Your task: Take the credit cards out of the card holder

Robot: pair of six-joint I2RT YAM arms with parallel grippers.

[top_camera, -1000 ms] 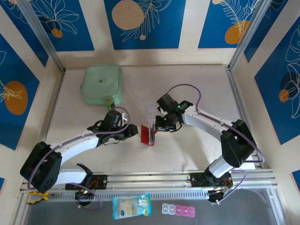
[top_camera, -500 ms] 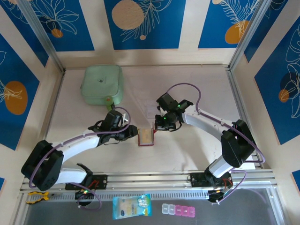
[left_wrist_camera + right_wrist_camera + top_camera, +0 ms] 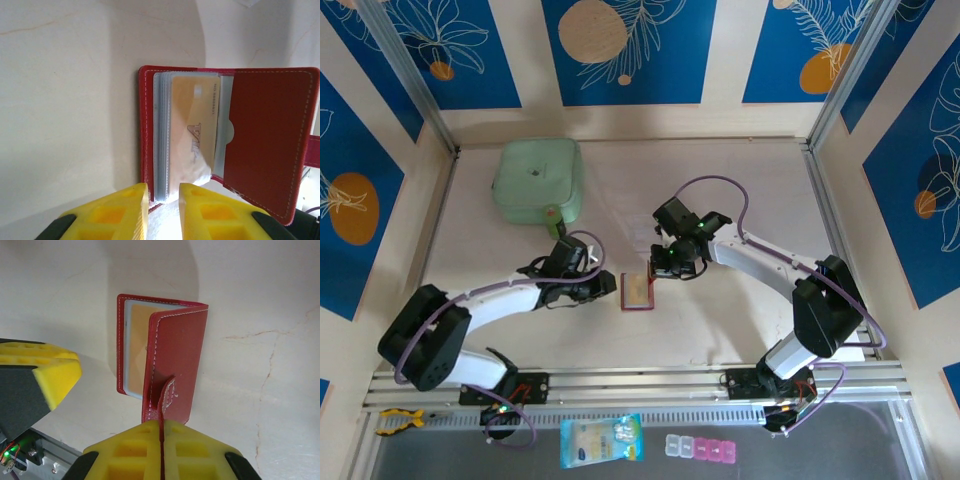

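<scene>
The red card holder [image 3: 636,291] lies open on the table between both arms. My right gripper [image 3: 161,426] is shut on its red closing tab [image 3: 168,389] and holds the cover [image 3: 177,355] raised. A yellow-orange credit card [image 3: 192,125] sits in the greyish clear pockets [image 3: 161,135]; its face also shows under the cover [image 3: 136,335]. My left gripper [image 3: 164,192] is at the holder's near edge. Its jaws stand a narrow gap apart, with the corner of the pocket stack just beyond the fingertips. From above, the left gripper [image 3: 615,289] is just left of the holder and the right gripper [image 3: 656,270] is at its upper right.
A pale green pouch [image 3: 538,180] lies at the back left of the table. Past the front rail lie a printed packet [image 3: 602,440] and a row of pink-and-clear little boxes [image 3: 705,447]. Walls close in the table on three sides.
The holder has swung from edge-on to open, with the card face up. My left gripper has stayed right beside it and its jaws have narrowed. The right gripper has kept its grip on the tab.
</scene>
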